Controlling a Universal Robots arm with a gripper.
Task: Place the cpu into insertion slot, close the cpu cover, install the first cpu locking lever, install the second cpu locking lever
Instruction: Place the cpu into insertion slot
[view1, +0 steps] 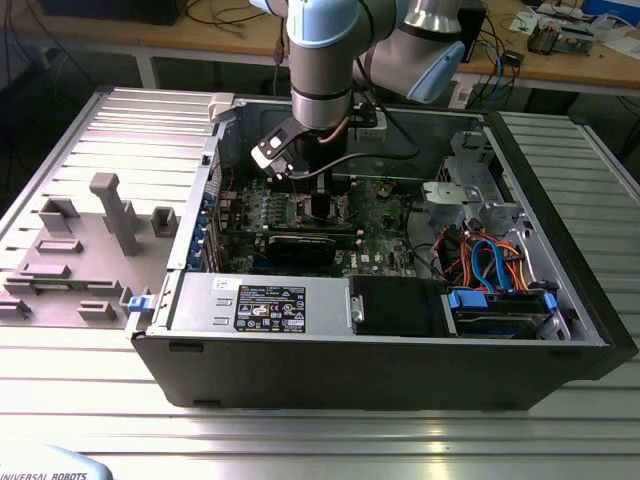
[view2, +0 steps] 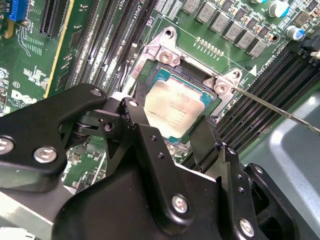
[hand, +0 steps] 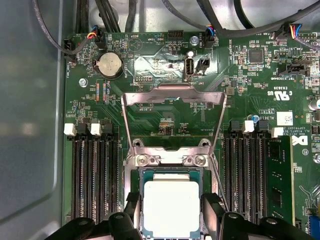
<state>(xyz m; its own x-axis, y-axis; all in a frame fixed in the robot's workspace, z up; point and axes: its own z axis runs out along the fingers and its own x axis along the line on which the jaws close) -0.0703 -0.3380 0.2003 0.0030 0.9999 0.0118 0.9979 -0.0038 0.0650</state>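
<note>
Hand (hand: 170, 207) straddles silver-grey square cpu (view2: 175, 107) seated in silvery-rimmed insertion slot (view2: 165, 55); clenched or released, cannot tell. Placing step nearly done; silver-frame cpu cover (hand: 172, 97) open.

You are working in a robotics or electronics lab. An open computer case (view1: 350, 372) is lying on a ribbed metal surface (view1: 300, 440), and a robot arm (view1: 320, 50) is pointing down into it. Grey fixture blocks (view1: 112, 210) are standing on that surface at the exterior view's left. Behind, a long wooden surface (view1: 595, 66) is carrying loose cables (view1: 225, 15) and small electronic parts (view1: 560, 30). In the first wrist view a bare green motherboard (hand: 260, 80) is showing its slots, connectors and wiring.
</note>
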